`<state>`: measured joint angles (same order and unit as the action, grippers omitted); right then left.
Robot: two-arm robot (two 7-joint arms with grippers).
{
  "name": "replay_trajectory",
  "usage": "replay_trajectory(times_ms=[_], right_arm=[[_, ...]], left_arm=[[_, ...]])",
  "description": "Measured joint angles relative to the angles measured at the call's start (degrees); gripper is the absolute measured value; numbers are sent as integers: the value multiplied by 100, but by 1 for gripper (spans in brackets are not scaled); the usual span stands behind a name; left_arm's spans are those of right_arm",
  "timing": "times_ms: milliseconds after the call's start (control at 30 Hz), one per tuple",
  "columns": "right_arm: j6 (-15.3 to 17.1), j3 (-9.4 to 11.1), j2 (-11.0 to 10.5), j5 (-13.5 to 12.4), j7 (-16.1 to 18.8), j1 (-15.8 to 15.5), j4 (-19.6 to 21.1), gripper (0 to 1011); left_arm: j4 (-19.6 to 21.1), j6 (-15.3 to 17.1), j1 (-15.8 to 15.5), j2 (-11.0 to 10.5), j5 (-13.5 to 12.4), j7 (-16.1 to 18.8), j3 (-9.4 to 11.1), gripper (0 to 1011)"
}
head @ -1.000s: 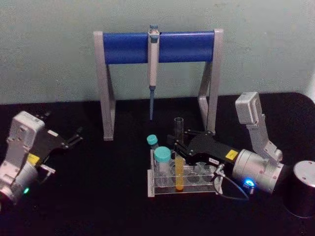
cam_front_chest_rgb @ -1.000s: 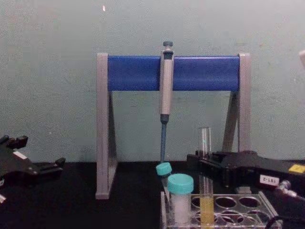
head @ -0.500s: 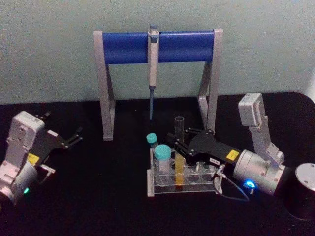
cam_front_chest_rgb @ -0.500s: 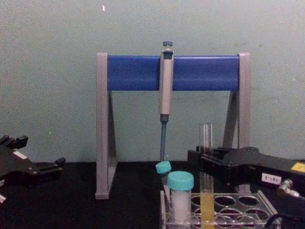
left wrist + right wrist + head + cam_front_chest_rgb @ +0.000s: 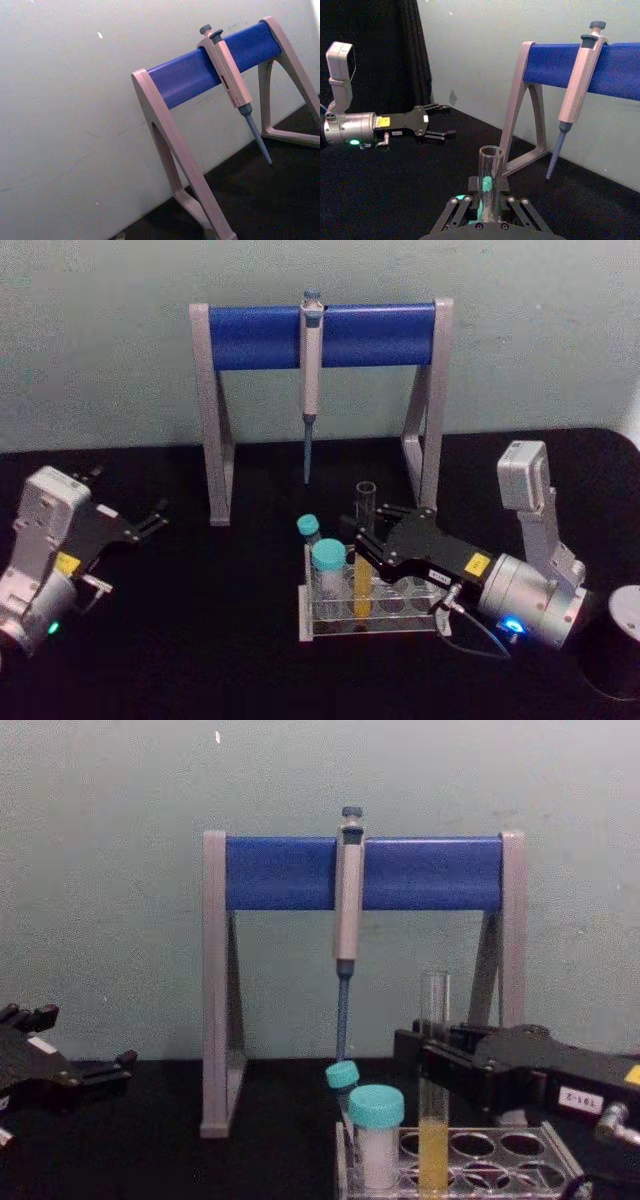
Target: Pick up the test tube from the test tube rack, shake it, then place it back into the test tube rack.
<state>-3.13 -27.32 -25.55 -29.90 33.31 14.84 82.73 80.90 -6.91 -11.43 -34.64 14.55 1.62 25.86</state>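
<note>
Now right tool (image 5: 366, 538) pinches test tube (image 5: 361, 585) in rack (image 5: 400, 625); capped vials (image 5: 328, 558) just beside; left tool (image 5: 150, 522) spread.

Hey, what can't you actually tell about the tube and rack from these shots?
- Bottom of the test tube: the chest view's lower edge cuts it off; in the head view it blurs into the rack, so whether it sits in its hole is unclear.
- Yellow liquid, right wrist view: hidden below the right gripper, whose jaws clasp the glass.
- Left gripper sits parked, open, at left.
</note>
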Motion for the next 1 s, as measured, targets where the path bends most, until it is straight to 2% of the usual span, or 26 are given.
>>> replay_trajectory(times_ms=[233, 700, 1000], right_arm=[[-45, 16, -19, -2, 21, -19, 59, 237], [-60, 215, -184, -12, -93, -83, 667, 237], [-114, 349, -91, 36, -310, 92, 668, 237]], left_arm=[[0, 0, 0, 0, 0, 0, 0, 1001], [0, 0, 0, 0, 0, 0, 0, 1001], [0, 0, 0, 0, 0, 0, 0, 1001]])
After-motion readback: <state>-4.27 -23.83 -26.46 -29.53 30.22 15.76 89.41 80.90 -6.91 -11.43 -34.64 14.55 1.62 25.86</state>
